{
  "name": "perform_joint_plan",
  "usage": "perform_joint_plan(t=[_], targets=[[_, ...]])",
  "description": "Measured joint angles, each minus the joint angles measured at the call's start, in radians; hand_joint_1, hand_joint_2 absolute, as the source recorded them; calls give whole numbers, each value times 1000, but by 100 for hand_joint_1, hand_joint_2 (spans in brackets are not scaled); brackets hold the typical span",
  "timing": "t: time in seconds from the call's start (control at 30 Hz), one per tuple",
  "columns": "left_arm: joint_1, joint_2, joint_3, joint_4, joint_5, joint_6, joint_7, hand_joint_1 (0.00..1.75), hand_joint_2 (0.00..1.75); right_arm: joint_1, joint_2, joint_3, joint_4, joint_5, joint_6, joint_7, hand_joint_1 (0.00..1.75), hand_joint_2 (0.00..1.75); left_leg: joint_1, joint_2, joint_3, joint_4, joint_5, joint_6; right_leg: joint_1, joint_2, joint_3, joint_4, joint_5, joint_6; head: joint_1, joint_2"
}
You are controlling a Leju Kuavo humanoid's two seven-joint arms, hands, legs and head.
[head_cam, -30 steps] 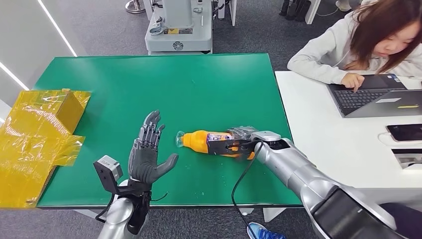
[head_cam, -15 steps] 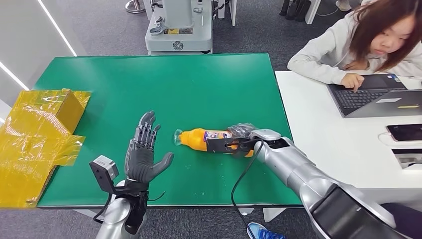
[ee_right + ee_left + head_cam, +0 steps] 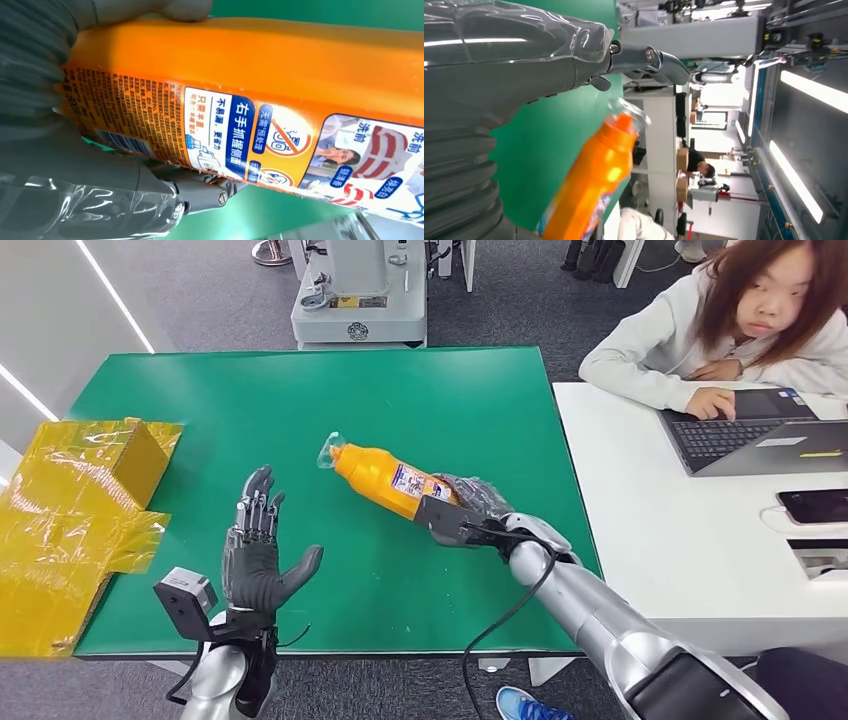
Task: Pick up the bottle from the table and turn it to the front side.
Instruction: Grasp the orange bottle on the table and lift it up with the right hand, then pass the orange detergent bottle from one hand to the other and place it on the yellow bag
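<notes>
Orange plastic is what your right hand (image 3: 470, 502) holds — the bottle (image 3: 385, 478), gripped at its base end with the fingers (image 3: 200, 190) wrapped round the body and the thumb on the opposite side. The bottle is lifted off the green table (image 3: 430, 390) and tilted, its clear-capped neck pointing up and away from the fingers toward the table's middle. In the right wrist view you see the printed label facing the camera, barcode and small text nearest the palm, blue and white panels further out past the fingertips.

Your left hand (image 3: 256, 550) holds nothing — palm turned down, fingers straight and slightly apart, thumb stuck out to the side toward the bottle. It hovers over the table's near edge, well apart from the bottle. The left wrist view shows the bottle's neck below the fingers.

Yellow film wrapping (image 3: 70, 510) lies off to the outer side of your left hand. A person (image 3: 740, 320) sits at the white desk (image 3: 660, 520) beyond your right hand, typing on a laptop (image 3: 760, 440).
</notes>
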Motion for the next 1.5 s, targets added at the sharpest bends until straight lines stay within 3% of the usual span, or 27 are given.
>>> perform_joint_plan(t=[0.3, 0.47, 0.6, 0.8, 1.07, 1.3, 1.5], targets=[[-22, 30, 88, -37, -71, 49, -4, 0, 175, 330, -9, -236, -372, 25, -127, -29, 175, 175, 0, -1, -1, 0, 0, 0, 0, -1, 0, 0, -1, 0, 0, 0], [-24, 32, 117, -44, -55, -57, 33, 0, 175, 501, -12, -357, -574, 68, -168, -79, 175, 175, 0, -2, -2, 0, -1, 0, 0, -2, -1, -1, -1, 0, 0, 0], [-50, 29, 119, -31, -41, -127, 55, 0, 175, 561, -11, -399, -686, 94, -162, -87, 175, 175, 0, -1, -2, 0, -1, 0, 0, -1, -1, -1, 0, 0, 0, 0], [-124, 8, 115, 14, -44, -205, 86, 0, 175, 545, 7, -380, -732, 141, -146, -75, 175, 175, 0, 0, -2, 0, 1, 0, 0, -1, -1, 0, 1, -1, 0, 0], [-225, 5, 94, 78, 20, -253, 110, 0, 175, 416, 61, -285, -684, 161, -89, -52, 175, 175, 0, 1, -1, 0, 1, -1, 0, 1, -1, 1, 1, -1, 0, 0], [-240, 9, 91, 88, 40, -262, 119, 0, 175, 360, 84, -248, -644, 158, -74, -43, 175, 175, 0, 1, -2, 0, 1, -1, 0, 0, -1, 1, 1, -1, 0, 0], [-275, 40, 83, 118, 134, -348, 166, 0, 175, 242, 137, -177, -462, 138, -45, -25, 175, 175, 0, 0, -2, 0, 1, -1, 0, 0, -1, 1, 1, -1, 0, 0]])
